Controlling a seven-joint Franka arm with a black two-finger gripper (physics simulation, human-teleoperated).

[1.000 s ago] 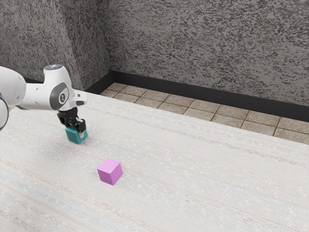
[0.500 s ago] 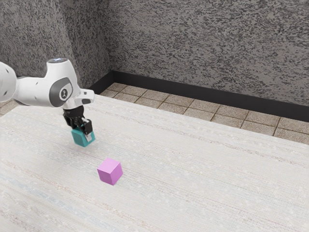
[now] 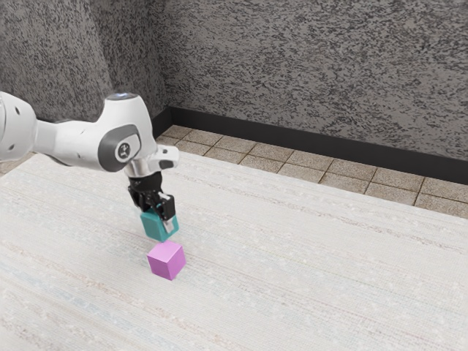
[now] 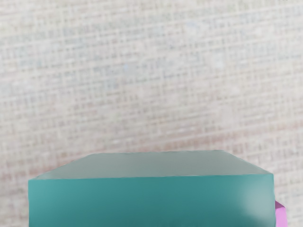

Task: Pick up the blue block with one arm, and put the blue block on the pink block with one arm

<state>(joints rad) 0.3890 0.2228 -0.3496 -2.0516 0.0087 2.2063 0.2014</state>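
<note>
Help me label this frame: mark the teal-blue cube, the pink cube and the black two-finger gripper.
teal-blue cube [image 3: 156, 229], exterior view, its lower front face.
pink cube [image 3: 167, 251], exterior view, its top face.
black two-finger gripper [image 3: 158, 212], exterior view, midway between its fingertips, at the held cube's top.

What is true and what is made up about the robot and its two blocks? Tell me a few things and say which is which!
1. The gripper is holding the blue block. True.
2. The blue block is sitting flat on top of the pink block. False: it hangs in the gripper, lifted off the table, close above the pink block.
3. The pink block rests on the table. True.
4. The pink block lies on the brown tiled floor. False: it is on the pale table, near the gripper.
</note>
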